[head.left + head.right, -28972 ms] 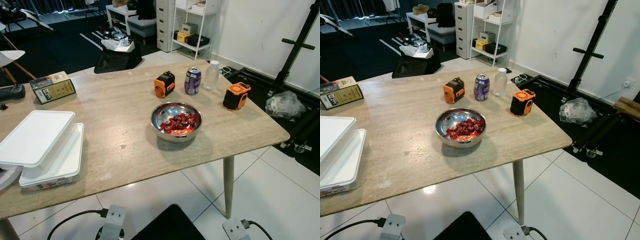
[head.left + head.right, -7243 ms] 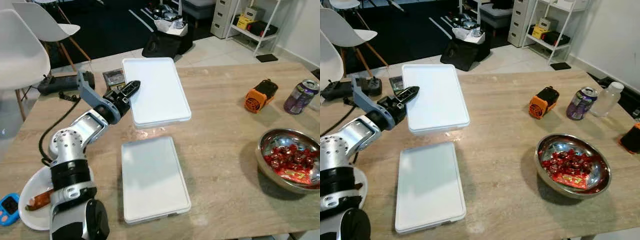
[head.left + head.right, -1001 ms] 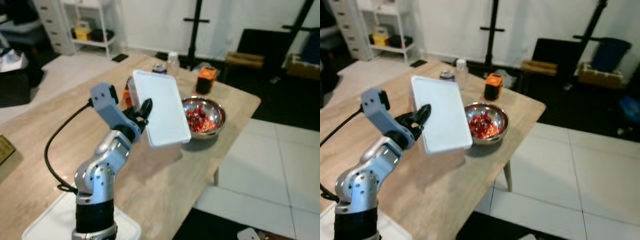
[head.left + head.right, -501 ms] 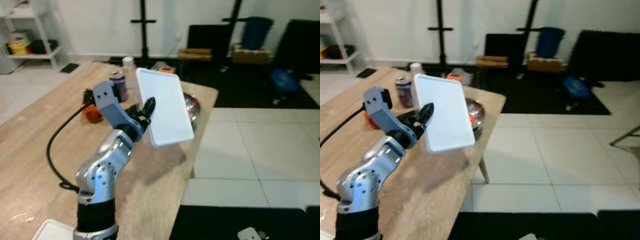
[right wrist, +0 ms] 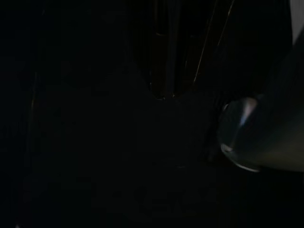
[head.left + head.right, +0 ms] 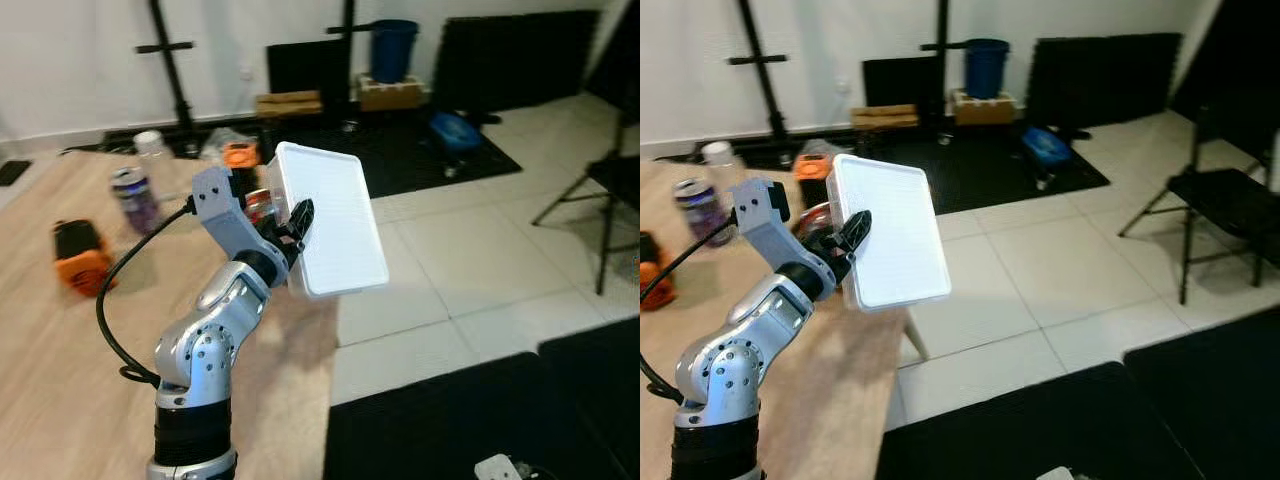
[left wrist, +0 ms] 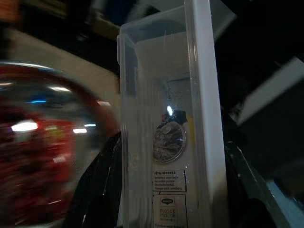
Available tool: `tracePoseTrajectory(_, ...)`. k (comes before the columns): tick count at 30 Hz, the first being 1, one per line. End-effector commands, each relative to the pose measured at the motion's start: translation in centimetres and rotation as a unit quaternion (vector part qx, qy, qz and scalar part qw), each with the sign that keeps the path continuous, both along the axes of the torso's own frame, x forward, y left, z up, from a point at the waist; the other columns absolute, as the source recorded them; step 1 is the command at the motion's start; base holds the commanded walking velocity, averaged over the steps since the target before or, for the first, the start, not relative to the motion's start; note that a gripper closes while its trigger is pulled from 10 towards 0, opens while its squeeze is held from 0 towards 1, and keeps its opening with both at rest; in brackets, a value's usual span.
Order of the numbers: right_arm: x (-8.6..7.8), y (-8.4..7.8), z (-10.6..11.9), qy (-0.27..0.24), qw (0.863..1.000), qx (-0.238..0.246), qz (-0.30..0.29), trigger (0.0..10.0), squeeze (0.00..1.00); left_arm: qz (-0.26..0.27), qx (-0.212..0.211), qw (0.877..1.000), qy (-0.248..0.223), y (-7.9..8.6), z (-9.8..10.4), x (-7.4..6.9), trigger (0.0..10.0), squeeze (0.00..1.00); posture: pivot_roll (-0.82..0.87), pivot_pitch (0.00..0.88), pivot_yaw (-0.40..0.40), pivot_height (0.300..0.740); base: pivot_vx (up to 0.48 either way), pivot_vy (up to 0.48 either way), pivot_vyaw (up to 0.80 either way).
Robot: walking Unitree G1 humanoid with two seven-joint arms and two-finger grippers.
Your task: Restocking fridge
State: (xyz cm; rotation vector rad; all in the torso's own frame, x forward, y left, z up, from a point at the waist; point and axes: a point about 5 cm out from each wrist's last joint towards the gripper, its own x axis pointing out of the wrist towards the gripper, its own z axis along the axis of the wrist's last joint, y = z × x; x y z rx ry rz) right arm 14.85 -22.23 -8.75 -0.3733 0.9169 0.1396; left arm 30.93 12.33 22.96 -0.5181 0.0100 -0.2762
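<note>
White floor tiles (image 6: 460, 270) and black mats spread beyond the pale, wood-grained table (image 6: 60, 380), whose edge ends just under the raised arm; off that edge the floor lies open as far as a folding chair (image 6: 1225, 200). From the left eye view, the left gripper (image 6: 293, 225) is lifted above the table's edge and clamped on a flat rectangular plastic container (image 6: 335, 230) with rounded corners and a smooth white lid, held tilted, one black finger (image 6: 301, 212) lying on the lid. Behind it on the table stand a drink can (image 6: 132, 196), a clear bottle (image 6: 150, 150) and two orange-and-black devices (image 6: 78, 256). The right eye view gives the same scene, the container (image 6: 890, 240) jutting out over the tiles. From the left wrist view, the container's clear ribbed wall (image 7: 156, 142) stands between both black fingers, with printed labels on it; a blurred shiny metal bowl (image 7: 52, 142) of red things lies behind. From the right wrist view almost all is dark; whether the right gripper is open or closed I cannot tell
</note>
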Motion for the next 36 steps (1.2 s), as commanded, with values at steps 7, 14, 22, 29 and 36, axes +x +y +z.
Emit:
tracePoseTrajectory(7,-0.27,-0.13,-0.1,0.005,1.0,0.0,-0.006,10.0,0.0,0.002,-0.003,1.0,-0.007,0.0,0.19,-0.09,10.0,0.0,-0.04,0.088,-0.021,0.74,0.0,0.0,-0.77)
tracePoseTrajectory(14,-0.24,-0.19,-0.08,0.005,1.0,-0.001,-0.005,10.0,0.0,0.0,-0.003,1.0,-0.007,-0.07,0.2,-0.09,10.0,0.0,-0.04,0.09,-0.022,0.74,0.0,0.0,-0.77)
tracePoseTrajectory(22,-0.24,-0.19,-0.08,0.006,1.0,0.0,-0.005,10.0,0.0,0.0,-0.003,1.0,-0.006,-0.08,0.21,-0.09,10.0,0.0,-0.03,0.091,-0.022,0.74,0.0,0.0,-0.77)
tracePoseTrajectory(29,-0.34,-0.19,-0.12,0.007,1.0,0.0,-0.006,10.0,0.0,0.0,-0.002,1.0,-0.006,-0.1,0.21,-0.1,10.0,0.0,-0.03,0.091,-0.022,0.74,0.0,0.0,-0.77)
tracePoseTrajectory(36,-0.43,-0.13,-0.17,0.008,1.0,0.001,-0.007,10.0,0.0,-0.001,-0.002,1.0,-0.006,-0.05,0.24,-0.12,10.0,0.0,-0.03,0.094,-0.019,0.74,0.0,0.0,-0.77)
